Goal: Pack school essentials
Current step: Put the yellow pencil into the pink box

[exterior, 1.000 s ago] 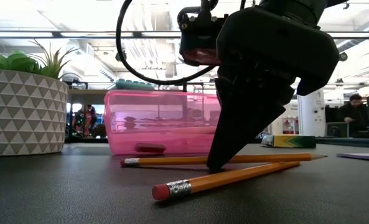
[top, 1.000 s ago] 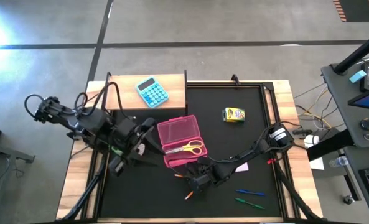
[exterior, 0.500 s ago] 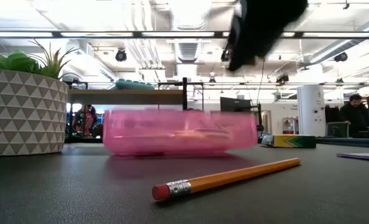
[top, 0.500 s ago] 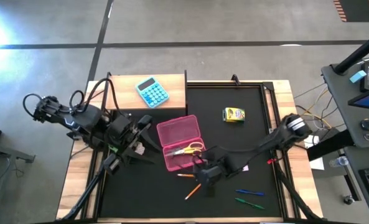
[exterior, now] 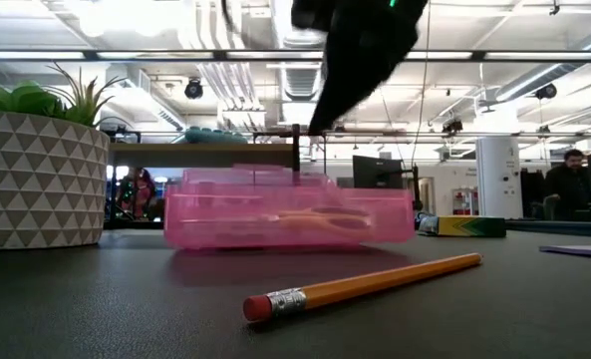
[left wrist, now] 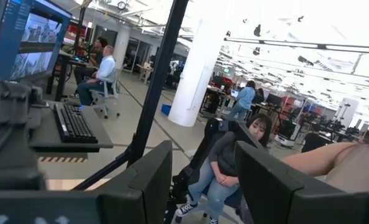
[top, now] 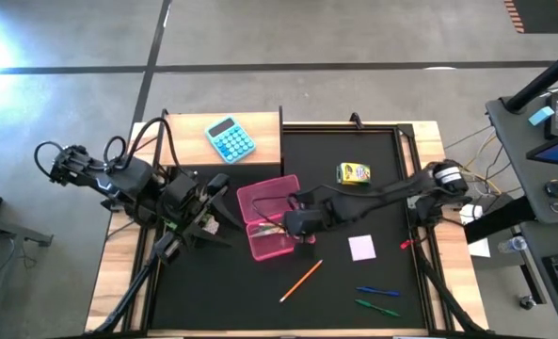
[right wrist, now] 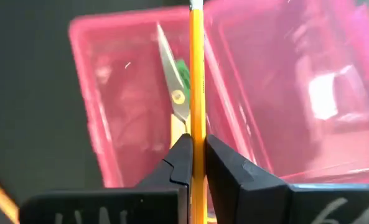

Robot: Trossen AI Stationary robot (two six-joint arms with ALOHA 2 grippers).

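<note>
1. One open pink translucent plastic pencil case [top: 271,217] lies near the middle of the black worktop mat [top: 354,292], with one pair of yellow-handled scissors [right wrist: 173,99] inside it.
2. Two orange pencils: one [right wrist: 196,93] is clamped level between the fingers of the right gripper [right wrist: 195,163], over the case; the other [top: 300,281] lies loose on the mat, nearer its front edge.
3. One pale lilac square note pad [top: 362,248] lies towards the right edge; one blue pen [top: 379,291] and one green pen [top: 376,306] lie by the front right corner.
4. One small yellow crayon box [top: 353,173] sits near the back edge.
5. The left gripper [top: 189,209] waits by the left edge, fingers apart.
</note>
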